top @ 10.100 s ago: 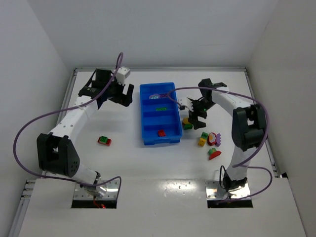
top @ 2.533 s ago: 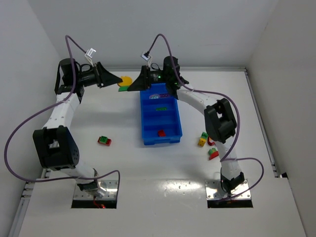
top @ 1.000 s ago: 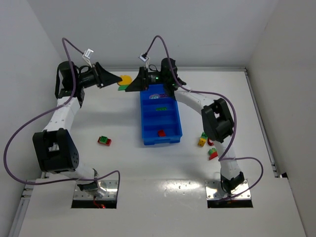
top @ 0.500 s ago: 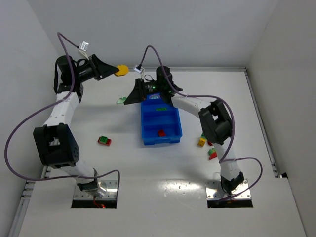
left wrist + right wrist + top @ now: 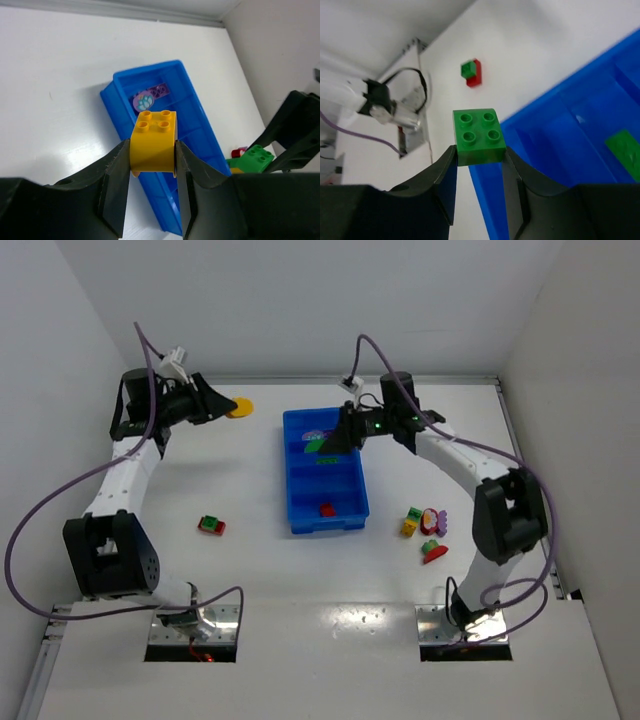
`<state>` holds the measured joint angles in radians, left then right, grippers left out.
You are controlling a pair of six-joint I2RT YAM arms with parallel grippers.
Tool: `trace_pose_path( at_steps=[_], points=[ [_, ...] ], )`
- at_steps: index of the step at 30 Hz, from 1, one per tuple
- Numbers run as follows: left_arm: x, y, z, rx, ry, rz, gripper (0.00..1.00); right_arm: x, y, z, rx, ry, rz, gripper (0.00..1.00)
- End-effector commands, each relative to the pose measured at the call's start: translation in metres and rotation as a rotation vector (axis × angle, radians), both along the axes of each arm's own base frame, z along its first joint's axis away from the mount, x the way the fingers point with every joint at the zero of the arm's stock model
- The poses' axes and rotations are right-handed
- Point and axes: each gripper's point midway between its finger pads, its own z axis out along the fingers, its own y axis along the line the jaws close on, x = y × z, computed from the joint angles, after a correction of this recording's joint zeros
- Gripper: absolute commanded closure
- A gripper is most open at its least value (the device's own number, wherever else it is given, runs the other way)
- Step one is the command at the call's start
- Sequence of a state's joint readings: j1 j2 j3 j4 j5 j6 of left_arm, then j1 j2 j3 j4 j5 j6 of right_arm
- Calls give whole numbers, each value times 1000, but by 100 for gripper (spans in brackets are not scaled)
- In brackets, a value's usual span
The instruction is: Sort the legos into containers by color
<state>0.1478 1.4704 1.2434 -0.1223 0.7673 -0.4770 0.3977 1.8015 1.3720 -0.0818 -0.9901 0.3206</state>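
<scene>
Left wrist view: the left gripper (image 5: 151, 156) pinches a yellow lego (image 5: 154, 140), held up off to the left of the blue tray (image 5: 291, 480). The right gripper (image 5: 479, 158) clamps a green lego (image 5: 479, 130) — seemingly above the tray's far end.

white table (image 5: 260, 575) carries blue tray (image 5: 289, 472), red-green lego (image 5: 210, 525), lego cluster (image 5: 430, 522).

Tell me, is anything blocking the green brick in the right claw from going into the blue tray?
Nothing visible does. The right gripper holds the green brick in the air over the open blue tray, and the flat green piece lying in one of its compartments is uncovered close by.
</scene>
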Motion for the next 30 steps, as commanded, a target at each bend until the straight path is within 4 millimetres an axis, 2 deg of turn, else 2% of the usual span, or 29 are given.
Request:
trace_pose_path(
  at_steps=[1, 3, 6, 10, 15, 16, 19, 20, 22, 23, 25, 26, 30],
  points=[
    [-11, -10, -8, 65, 2, -12, 99, -27, -27, -27, -155, -92, 24, 95],
    [-11, -13, -8, 73, -5, -25, 99, -28, -39, -39, -204, -121, 7, 95],
    [-10, -13, -12, 72, 5, -25, 99, -24, -46, -37, -220, -150, -15, 95],
    [-10, -22, -19, 74, 16, -58, 99, -16, -56, -48, -274, -161, -59, 95],
    [-7, -29, -22, 109, 6, -67, 99, 16, -66, -57, -360, -186, -157, 95],
    [-7, -29, -22, 117, 0, -70, 99, 22, -66, -65, -376, -175, -164, 95],
    [-6, -27, -21, 135, -10, -66, 99, 44, -60, -59, -375, -190, -189, 95],
    [-5, -26, -27, 144, 8, -62, 99, 50, -59, -68, -381, -159, -204, 95],
    [-4, -26, -24, 144, -1, -62, 99, 60, -55, -70, -374, -146, -227, 95],
    [-2, -29, -23, 145, -3, -71, 99, 63, -53, -81, -372, -107, -239, 95],
    [-1, -29, -29, 150, 11, -75, 99, 72, -51, -83, -372, -108, -253, 95],
    [0, -29, -24, 158, -5, -77, 99, 72, -51, -94, -380, -75, -254, 95],
    [4, -28, -26, 164, 0, -80, 99, 90, -49, -97, -395, -78, -293, 95]
  ],
)
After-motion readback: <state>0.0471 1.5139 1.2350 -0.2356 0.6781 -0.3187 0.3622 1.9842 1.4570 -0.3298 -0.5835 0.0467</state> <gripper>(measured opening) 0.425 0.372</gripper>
